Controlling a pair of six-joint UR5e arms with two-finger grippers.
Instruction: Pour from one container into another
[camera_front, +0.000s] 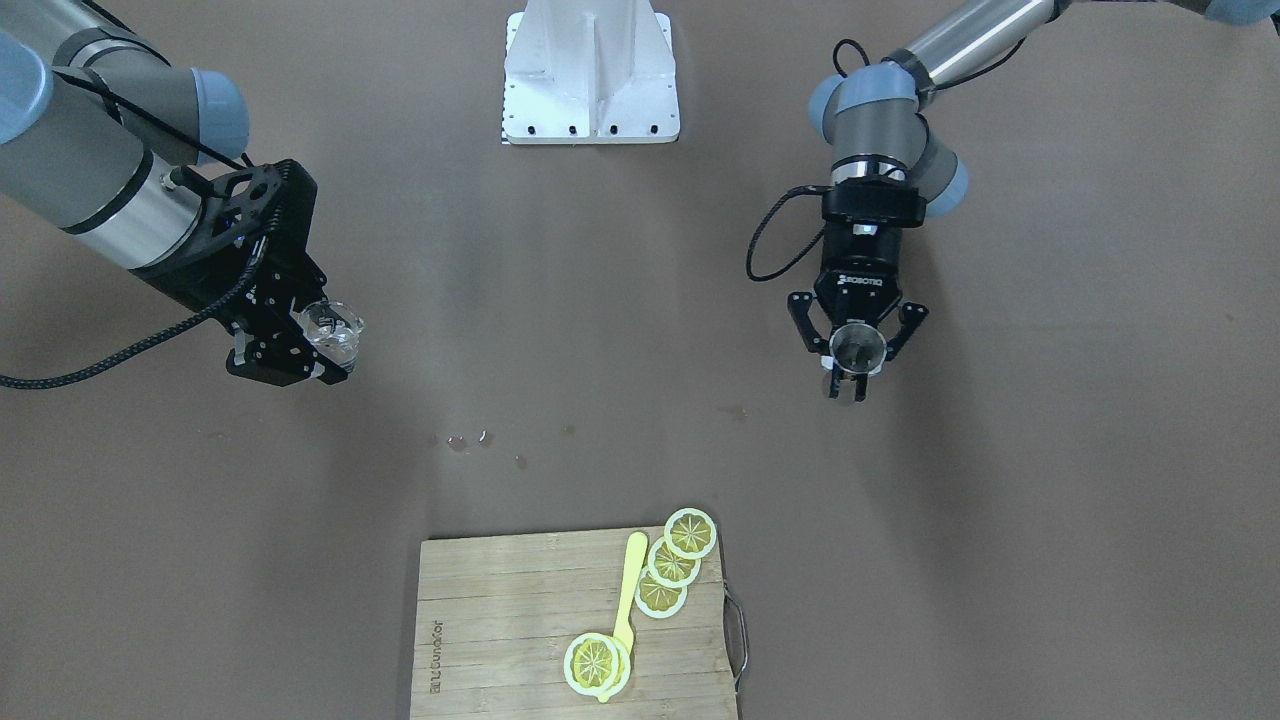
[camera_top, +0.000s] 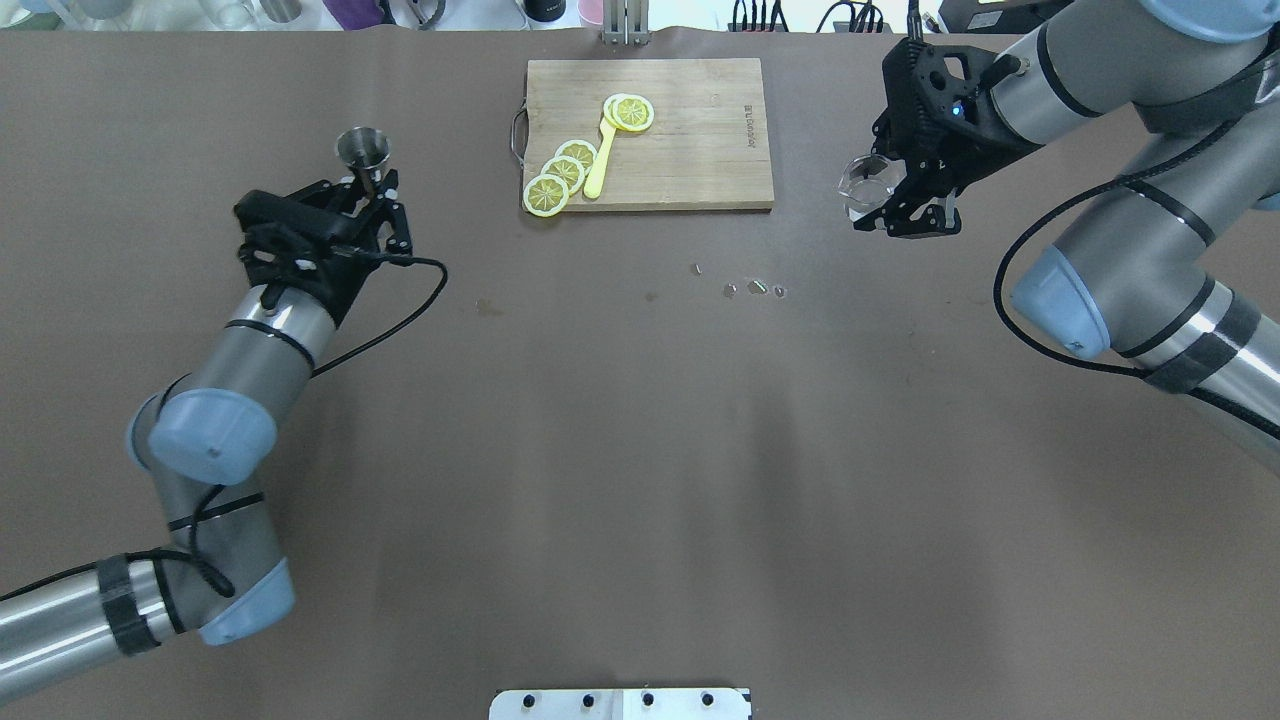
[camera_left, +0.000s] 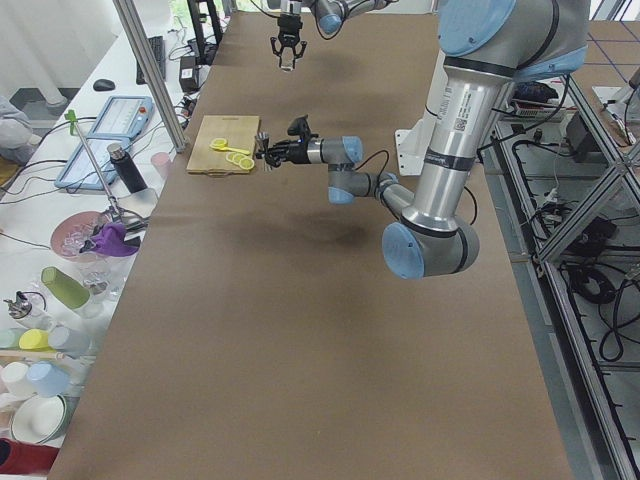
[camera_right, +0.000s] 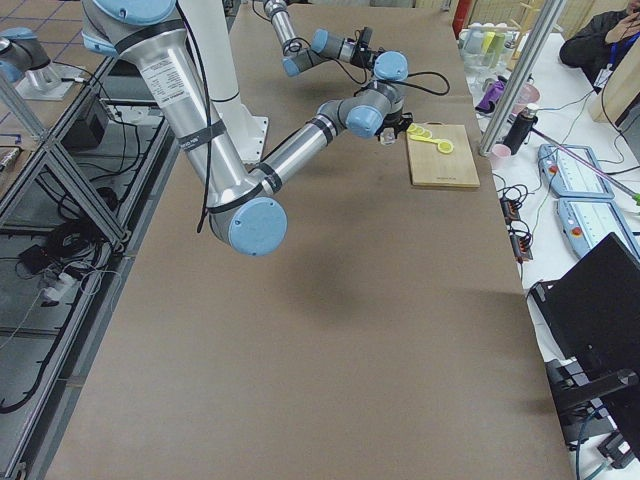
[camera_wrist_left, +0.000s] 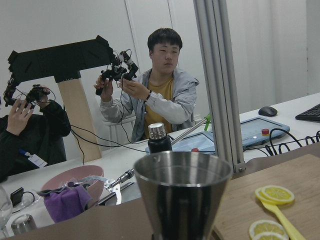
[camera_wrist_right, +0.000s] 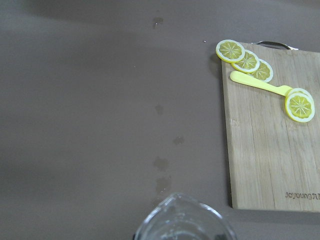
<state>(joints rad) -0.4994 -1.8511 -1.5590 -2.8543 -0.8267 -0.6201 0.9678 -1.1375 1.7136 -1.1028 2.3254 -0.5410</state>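
My left gripper is shut on the waist of a steel measuring cup, held upright above the table's left half. The same cup shows from the front with its mouth facing the camera, and it fills the lower middle of the left wrist view. My right gripper is shut on a clear glass beaker, held in the air over the right side beside the board. The beaker looks clear, and its spouted rim shows at the bottom of the right wrist view. The two containers are far apart.
A wooden cutting board lies at the far middle, with lemon slices and a yellow utensil on it. Small wet spots mark the table in front of the board. People sit beyond the far edge.
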